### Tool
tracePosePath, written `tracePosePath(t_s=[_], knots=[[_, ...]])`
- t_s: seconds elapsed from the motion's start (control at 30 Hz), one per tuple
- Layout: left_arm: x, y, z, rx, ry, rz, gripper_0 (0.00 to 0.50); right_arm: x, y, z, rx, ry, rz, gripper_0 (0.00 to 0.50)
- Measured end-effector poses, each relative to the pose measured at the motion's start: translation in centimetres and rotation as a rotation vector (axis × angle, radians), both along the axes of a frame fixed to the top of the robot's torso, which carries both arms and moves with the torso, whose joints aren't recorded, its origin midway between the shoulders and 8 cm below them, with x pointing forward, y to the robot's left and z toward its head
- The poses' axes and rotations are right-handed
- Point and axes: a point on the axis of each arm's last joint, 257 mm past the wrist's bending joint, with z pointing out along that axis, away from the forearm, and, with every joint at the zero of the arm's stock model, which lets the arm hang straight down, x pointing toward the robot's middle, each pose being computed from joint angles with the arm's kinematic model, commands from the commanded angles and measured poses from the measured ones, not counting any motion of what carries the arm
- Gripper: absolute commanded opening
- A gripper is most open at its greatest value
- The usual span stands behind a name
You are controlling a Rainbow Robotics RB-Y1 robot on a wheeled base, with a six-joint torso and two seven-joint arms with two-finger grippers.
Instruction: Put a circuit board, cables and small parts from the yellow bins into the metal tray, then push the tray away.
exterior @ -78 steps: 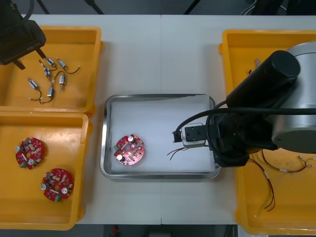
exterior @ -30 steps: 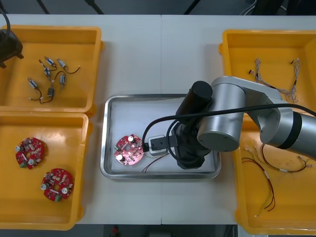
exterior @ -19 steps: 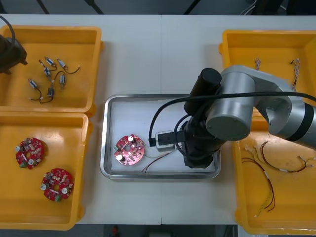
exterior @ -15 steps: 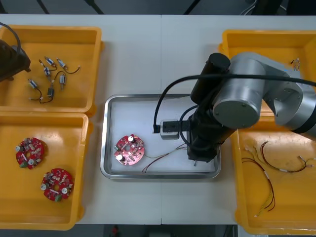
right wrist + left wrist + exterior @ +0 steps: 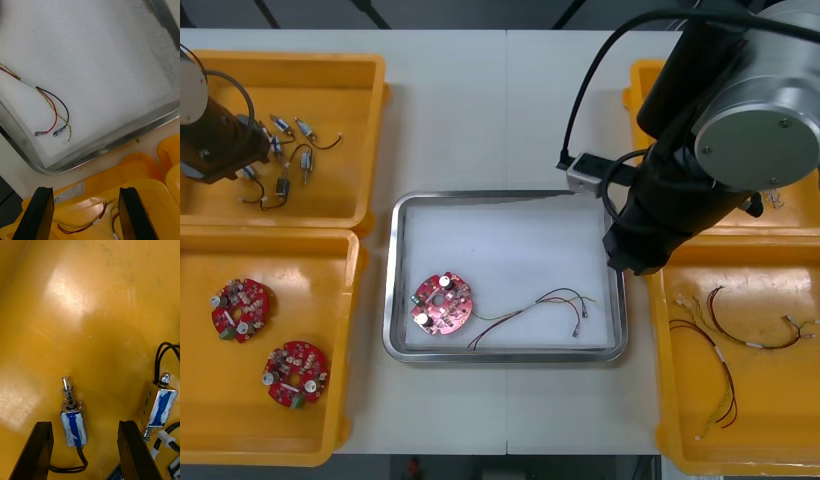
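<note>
- The right arm (image 5: 715,130) swings in from the right, its thick elbow hanging over the far right corner of the tray (image 5: 395,300).
- The right gripper (image 5: 85,191) points down with its fingers spread wide and nothing between them. It hovers above the rim of a right bin (image 5: 112,180), just outside the tray's corner.
- The tray sits mid-worktop (image 5: 500,110) between the bins and is white inside.
- A board (image 5: 443,304) lies in the tray's near left part.
- A cable (image 5: 540,305) trails from just beside the board towards the right. Its loose red, black and yellow ends rest near the right rim.
- The left arm (image 5: 210,140) reaches over the far left bin (image 5: 340,75), where the parts (image 5: 290,150) lie scattered.
- The left gripper (image 5: 84,423) hangs low over that bin's floor, fingers apart. One part (image 5: 74,425) lies between them, closer to one finger, and I cannot tell whether that finger touches it.
- Another part (image 5: 159,405) lies just outside the other finger.
- Two spare boards (image 5: 240,310) sit in the near left bin (image 5: 200,420), and more cables (image 5: 740,340) lie in the near right one.
</note>
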Motion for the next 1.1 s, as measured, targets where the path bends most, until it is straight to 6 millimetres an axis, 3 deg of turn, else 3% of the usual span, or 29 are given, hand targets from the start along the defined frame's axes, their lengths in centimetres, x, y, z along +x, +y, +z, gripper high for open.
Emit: tracePosePath(t_s=[0.2,0.57,0.6,0.67,0.73,0.8,0.9,1.1], knots=[[-0.1,0.2,-0.8,0.016,0.006,-0.004,0.5,0.9,-3.0,2.1,0.054,-0.009,-0.277,0.5],[-0.3,0.9,-1.1,0.028,0.014,0.009,0.5,2.9,-7.8,4.4,0.121,-0.023,-0.6,0.5],[-0.3,0.9,-1.1,0.028,0.014,0.009,0.4,3.2,-8.2,4.6,0.127,-0.022,-0.619,0.5],[-0.3,0.9,-1.1,0.028,0.014,0.009,0.248,3.9,-9.2,4.8,0.139,-0.019,-0.665,0.5],[-0.3,0.9,-1.1,0.028,0.015,0.009,0.139,4.7,-10.3,5.0,0.148,-0.019,-0.711,0.5],[-0.3,1.0,-1.2,0.029,0.016,0.009,0.064,5.4,-11.5,5.0,0.156,-0.018,-0.761,0.5],[-0.5,1.0,-1.5,0.038,0.024,0.006,0.002,6.3,-13.0,5.0,0.173,-0.008,-0.827,0.5],[-0.5,1.0,-1.8,0.046,0.027,-0.001,0.0,8.2,-15.9,5.2,0.218,-0.024,-0.97,0.5]])
